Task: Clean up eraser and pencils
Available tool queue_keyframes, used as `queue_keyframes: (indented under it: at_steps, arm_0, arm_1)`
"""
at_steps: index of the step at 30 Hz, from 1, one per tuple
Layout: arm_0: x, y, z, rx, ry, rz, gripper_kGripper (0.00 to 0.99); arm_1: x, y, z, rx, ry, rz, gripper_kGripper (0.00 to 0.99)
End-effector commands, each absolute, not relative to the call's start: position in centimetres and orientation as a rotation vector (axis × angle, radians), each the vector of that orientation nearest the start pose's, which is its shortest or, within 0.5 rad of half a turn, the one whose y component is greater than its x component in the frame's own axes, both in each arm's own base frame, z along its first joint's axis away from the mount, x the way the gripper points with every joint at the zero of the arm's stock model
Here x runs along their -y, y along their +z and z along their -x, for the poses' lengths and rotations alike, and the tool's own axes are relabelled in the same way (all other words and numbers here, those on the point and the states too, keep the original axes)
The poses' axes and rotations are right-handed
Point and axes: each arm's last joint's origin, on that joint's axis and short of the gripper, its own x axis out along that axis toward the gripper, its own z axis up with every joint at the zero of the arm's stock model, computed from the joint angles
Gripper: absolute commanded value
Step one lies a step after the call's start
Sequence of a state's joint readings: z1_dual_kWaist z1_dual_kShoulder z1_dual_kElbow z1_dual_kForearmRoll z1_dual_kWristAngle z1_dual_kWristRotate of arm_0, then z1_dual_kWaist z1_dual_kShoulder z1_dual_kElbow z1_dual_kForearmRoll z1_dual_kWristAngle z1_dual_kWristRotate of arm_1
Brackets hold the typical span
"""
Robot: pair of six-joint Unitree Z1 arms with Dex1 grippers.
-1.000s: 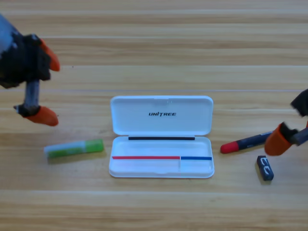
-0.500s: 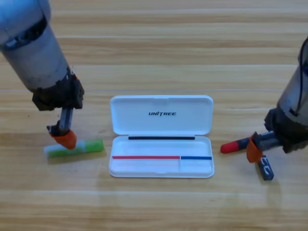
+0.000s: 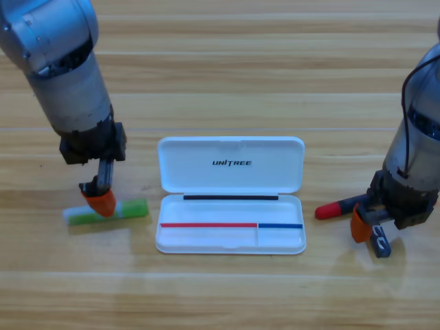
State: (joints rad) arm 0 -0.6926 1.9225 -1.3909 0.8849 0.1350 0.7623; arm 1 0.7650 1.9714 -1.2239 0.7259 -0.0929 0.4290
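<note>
Reading "UNITREE" in black, case lid.

- Wooden table
- Open white case, middle, nearer the front edge
- Light-green pencil, toward the left edge
- Black red-ended pencil and eraser, toward the right edge

Lt-green pencil, white case

Two pencils, one light-green and one black with red end, one eraser, one open white case, two claws
</note>
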Motion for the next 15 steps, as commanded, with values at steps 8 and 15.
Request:
queue_keyframes:
  at_steps: [8, 15]
  arm_0:
    - [19.3, 20.2, -32.3, -1.293, -0.966, -1.090, 0.963]
    - [18.9, 18.6, -32.2, -1.303, -0.983, -1.080, 0.966]
  arm_1:
    - [-23.5, 16.6, -26.6, -1.529, 0.254, 0.284, 0.249]
    - [-23.1, 19.4, -25.9, -1.476, 0.463, 0.392, 0.000]
